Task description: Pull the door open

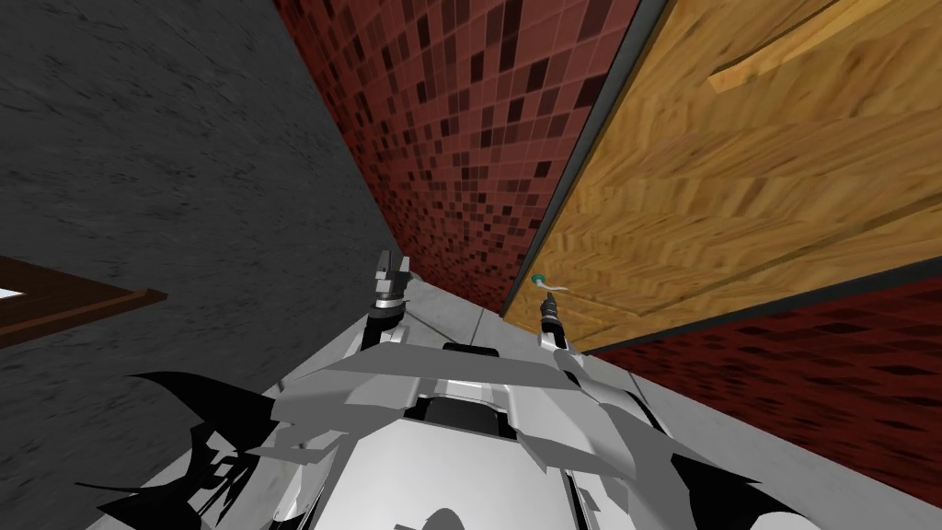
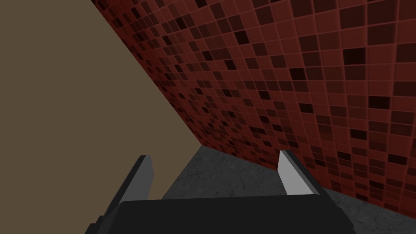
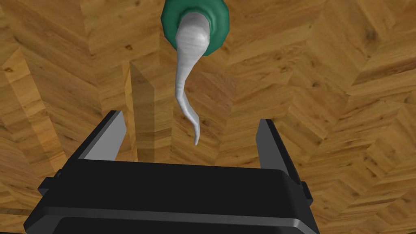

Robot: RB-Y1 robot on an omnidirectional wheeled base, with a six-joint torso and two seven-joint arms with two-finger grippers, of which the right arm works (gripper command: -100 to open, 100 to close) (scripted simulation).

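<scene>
– Right gripper [image 3: 191, 120] is released, I think: its two fingers [image 3: 106, 136] stand wide apart and they press nothing. Do you read it the same?

– Yes, the same. And the left gripper [image 1: 393, 267] is raised beside the corner, well apart from the handle. It is also spread and it holds nothing.

– Good. Where is the thing of the task?

– It is the wooden door [image 1: 736, 184], which takes the upper right of the head view. On its left is the red tiled wall [image 1: 442, 138], and between these two runs the dark frame [image 1: 612, 92]. The door seems to lie flush inside this frame, so I judge that it is not opened yet.

– And the handle?

– A pale grey lever [image 3: 187, 81] comes out of a green rosette [image 3: 221, 28], close to the frame-side edge of the door. In the right wrist view its curved tip points into the gap between the fingers and touches neither of them. Whether the tip is really between them or only in front of them, I cannot tell.

– So how far is the task?

– Only the approach looks done, in my opinion. The grasp is left: to come a little closer, to clench on the lever, probably to press it down. After this comes the pull, so that the door swings toward the robot.
</scene>
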